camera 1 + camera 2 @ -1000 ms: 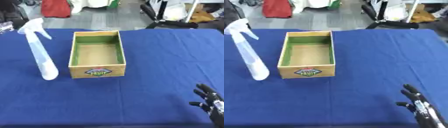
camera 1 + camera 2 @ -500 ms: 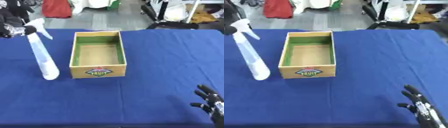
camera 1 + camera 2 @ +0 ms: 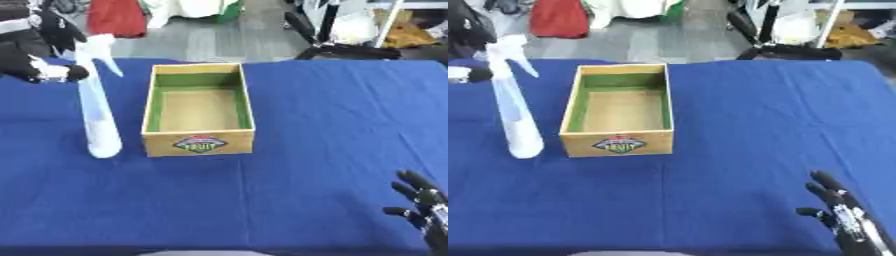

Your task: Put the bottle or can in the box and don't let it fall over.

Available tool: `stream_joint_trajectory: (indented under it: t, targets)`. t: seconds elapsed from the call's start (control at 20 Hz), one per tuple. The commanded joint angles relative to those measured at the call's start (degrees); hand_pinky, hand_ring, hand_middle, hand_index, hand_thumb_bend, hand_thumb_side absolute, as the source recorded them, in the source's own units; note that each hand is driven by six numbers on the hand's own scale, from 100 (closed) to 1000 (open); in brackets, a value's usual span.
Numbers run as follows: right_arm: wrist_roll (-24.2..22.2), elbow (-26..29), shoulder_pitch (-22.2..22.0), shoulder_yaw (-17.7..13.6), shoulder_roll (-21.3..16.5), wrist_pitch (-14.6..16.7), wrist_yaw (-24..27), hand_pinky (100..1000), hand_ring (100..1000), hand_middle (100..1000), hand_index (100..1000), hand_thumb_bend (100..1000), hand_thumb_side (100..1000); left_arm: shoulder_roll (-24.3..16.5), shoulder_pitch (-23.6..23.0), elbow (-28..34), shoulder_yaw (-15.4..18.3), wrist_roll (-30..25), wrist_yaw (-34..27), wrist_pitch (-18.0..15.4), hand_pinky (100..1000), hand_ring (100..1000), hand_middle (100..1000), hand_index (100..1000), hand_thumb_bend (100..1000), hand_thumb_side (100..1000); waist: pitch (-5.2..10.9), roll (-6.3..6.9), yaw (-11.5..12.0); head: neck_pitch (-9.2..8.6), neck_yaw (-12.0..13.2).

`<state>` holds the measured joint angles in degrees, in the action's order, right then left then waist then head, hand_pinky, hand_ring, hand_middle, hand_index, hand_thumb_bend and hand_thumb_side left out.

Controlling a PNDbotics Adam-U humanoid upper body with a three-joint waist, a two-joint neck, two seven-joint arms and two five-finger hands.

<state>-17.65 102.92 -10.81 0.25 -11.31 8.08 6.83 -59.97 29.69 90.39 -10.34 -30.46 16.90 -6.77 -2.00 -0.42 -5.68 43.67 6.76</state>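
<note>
A tall, pale translucent plastic spray bottle (image 3: 96,107) with a white trigger head stands upright on the blue cloth-covered table (image 3: 332,125). It is just beside the left wall of the box and outside of it. The box is an open rectangular wooden fruit box (image 3: 199,110) with green inner walls and a coloured label on its front side; nothing lies inside it.

The robot's black left hand (image 3: 31,62) comes in from the upper left corner and is at the height of the bottle's head, close to the left of it. Its fingers are partly bent toward the spray head, with a black tip pointing at the neck. From these views I cannot tell if they already touch the bottle or close around it.

The black right hand (image 3: 843,212) rests near the lower right corner of the table, well apart from the box. Its fingers point level, toward the back left, straight and a little spread, and they hold nothing.
</note>
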Motion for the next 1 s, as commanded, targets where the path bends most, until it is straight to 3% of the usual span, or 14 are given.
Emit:
stream_joint_trajectory:
  t: [0.05, 0.3, 1.0]
  targets:
    - [-0.2, 0.3, 0.1, 0.0, -1.0, 0.2, 0.3, 722, 997, 1000, 1000, 100, 830, -0.9, 1.4, -0.6, -0.1, -0.2, 1.0, -0.1, 711, 694, 621, 818, 472, 725, 0.54, 0.19, -0.1, 0.23, 0.2]
    - [-0.2, 0.3, 0.1, 0.0, -1.1, 0.2, 0.2, 722, 997, 1000, 1000, 100, 830, -0.2, 2.4, -1.3, -0.7, -0.5, 1.8, -0.5, 708, 684, 610, 812, 475, 724, 0.57, 0.19, -0.1, 0.25, 0.2]
    - [-0.1, 0.3, 0.1, -0.2, -1.1, 0.2, 0.2, 722, 997, 1000, 1000, 100, 829, -1.7, 1.4, 0.5, 1.6, 0.8, 0.1, -0.3, 704, 668, 594, 810, 484, 727, 0.7, 0.3, 0.1, 0.2, 0.2]
